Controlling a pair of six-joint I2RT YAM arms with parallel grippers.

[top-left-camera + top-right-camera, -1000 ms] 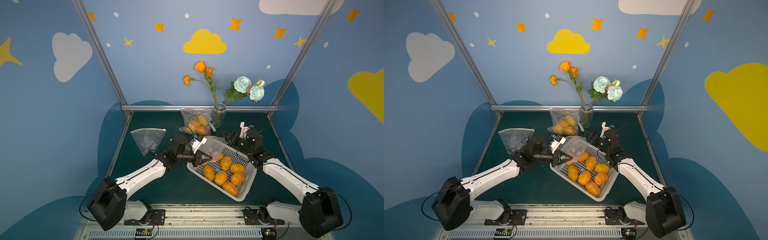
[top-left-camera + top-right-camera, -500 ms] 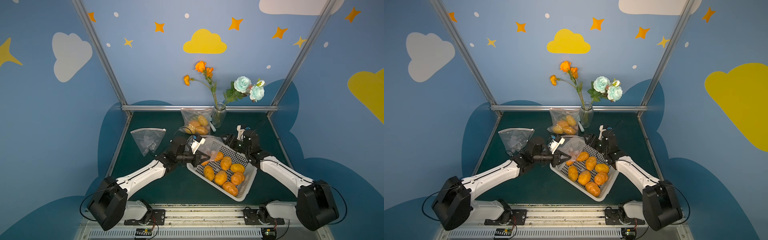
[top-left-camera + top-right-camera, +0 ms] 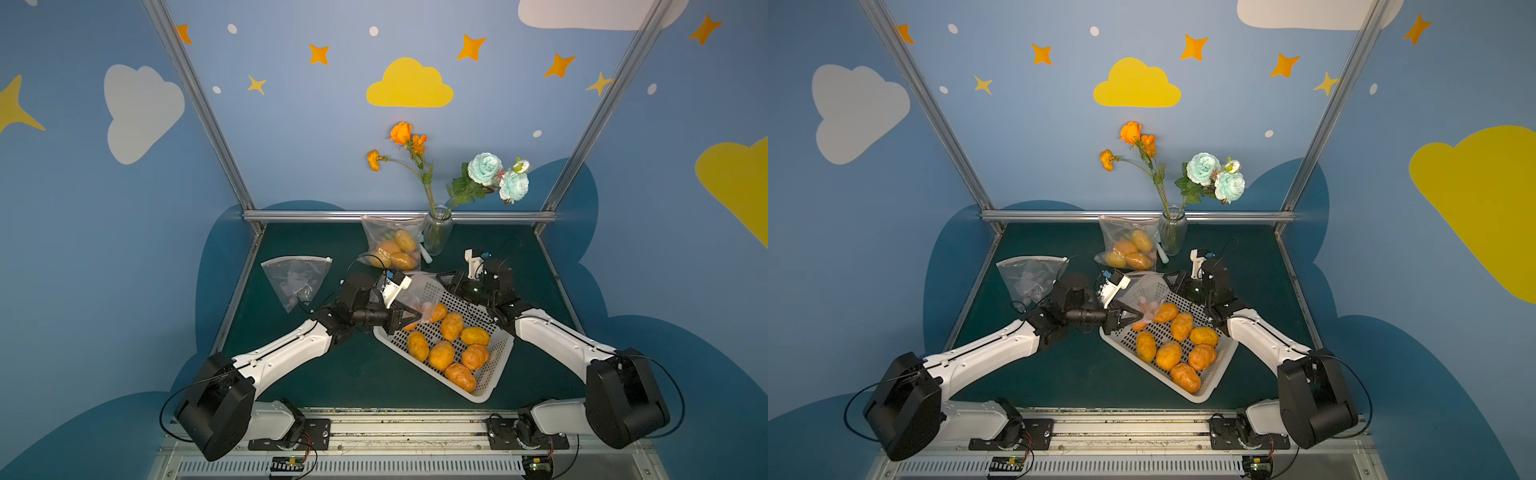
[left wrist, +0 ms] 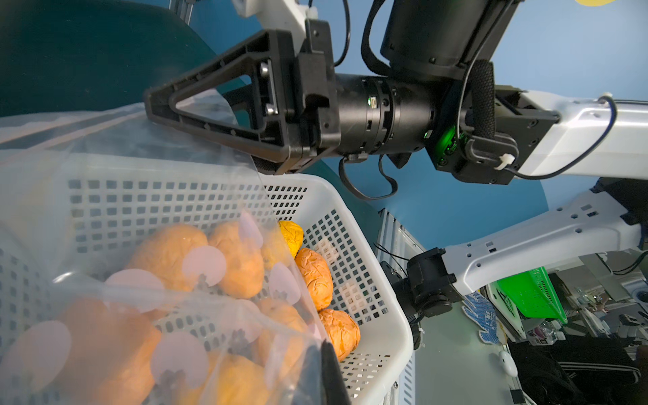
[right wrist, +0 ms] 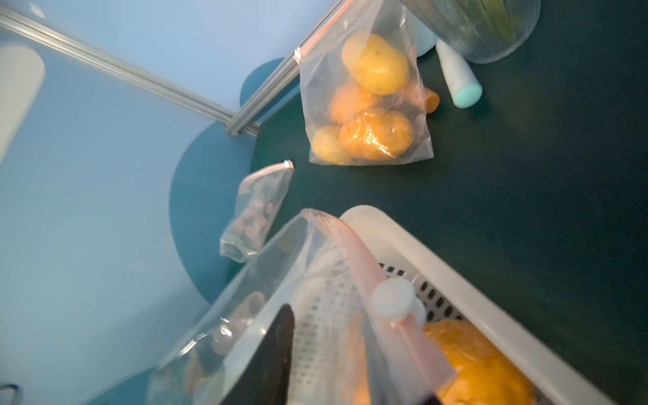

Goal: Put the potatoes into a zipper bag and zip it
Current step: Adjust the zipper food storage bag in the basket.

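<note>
Holding a clear zipper bag (image 3: 419, 293) over the far end of the white basket (image 3: 478, 395), between your two arms.

Your left pincer (image 3: 409, 321) is pressed together on one edge of the bag, just above the basket's rim. Your right pincer (image 3: 442, 277) sits at the bag's mouth, by the pink zip strip and its white slider (image 5: 392, 298). One finger lies against the film, but I can't tell you whether it is pinching or spread, as the other finger is mostly hidden. The potatoes (image 3: 440, 355) lie loose in the basket, some showing through the film; whether any is inside that bag is unclear. A few more sit in a second bag (image 3: 392, 249) at the back of the bench (image 3: 332, 374), just beside the glass vase (image 3: 436, 230).
</note>
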